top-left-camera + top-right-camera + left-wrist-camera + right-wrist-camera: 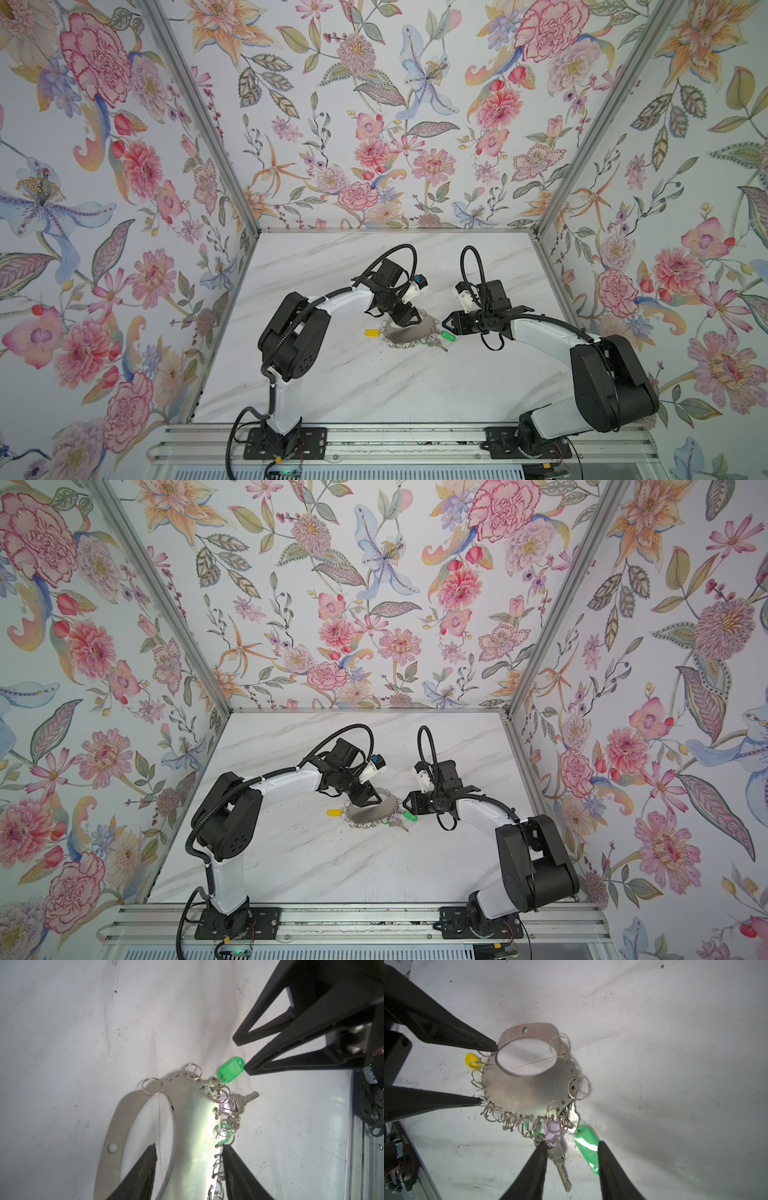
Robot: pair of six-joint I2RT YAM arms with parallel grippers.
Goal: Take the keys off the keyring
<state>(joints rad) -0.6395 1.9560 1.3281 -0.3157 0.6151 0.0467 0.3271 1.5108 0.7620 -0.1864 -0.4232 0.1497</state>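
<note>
Top views show the keyring (405, 331) flat in the middle of the table (374, 386), clear of every edge. A yellow tag (371, 333) pokes out at its left. The left gripper (189, 1145), part open and empty, straddles its stiff, slick metal. Rightward, the right gripper (572, 1142), spread and empty, brackets a silver key (559, 1161) and green tag (588, 1147). Both are probably light and loose, best pinched by the tag.

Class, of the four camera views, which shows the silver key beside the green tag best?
The right wrist view: the silver key lies close and nearly whole, head to toothed blade. The left wrist view shows it smaller, head partly behind rings. In both top views it is a tiny sliver.
</note>
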